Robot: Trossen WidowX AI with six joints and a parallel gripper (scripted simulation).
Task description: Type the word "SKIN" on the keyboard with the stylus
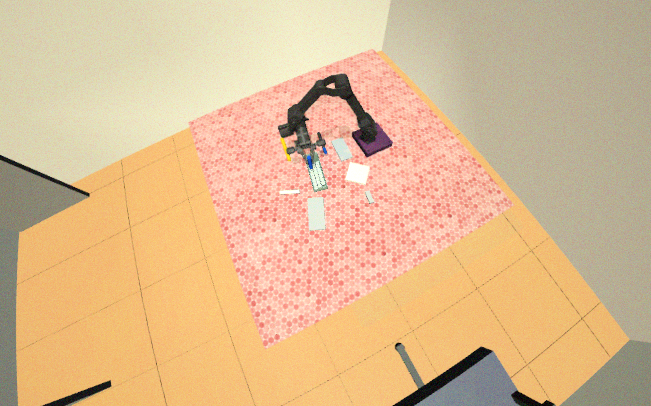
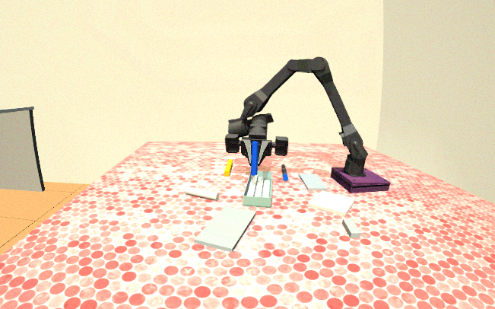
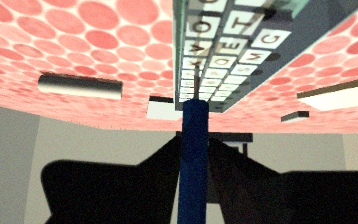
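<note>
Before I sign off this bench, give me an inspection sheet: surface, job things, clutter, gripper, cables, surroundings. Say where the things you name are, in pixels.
Surface: pink-dotted top (image 1: 368, 272) (image 2: 157, 284)
Job things: keyboard (image 1: 320, 188) (image 2: 258, 201) (image 3: 281, 64) lying flat; blue stylus (image 1: 309, 161) (image 2: 255, 157) (image 3: 194, 150) above it, key contact unclear
Clutter: yellow stick (image 1: 284, 148) (image 2: 228, 167), dark-and-blue pen (image 2: 284, 172), white cylinder (image 1: 289, 192) (image 2: 201, 193) (image 3: 81, 86), pale flat pieces
Gripper (image 1: 310, 157) (image 2: 255, 163) (image 3: 194, 143): shut on stylus
Cables: nothing seen
Surroundings: plain walls, tan tiled floor (image 1: 176, 302) (image 2: 11, 207)

The pink-dotted desk (image 1: 328, 262) (image 2: 126, 269) (image 3: 81, 45) carries 1 keyboard (image 1: 320, 188) (image 2: 257, 201) (image 3: 180, 60), 1 yellow block (image 1: 285, 148) (image 2: 228, 167) and 1 white cylinder (image 1: 289, 192) (image 2: 201, 193) (image 3: 80, 86).
</note>
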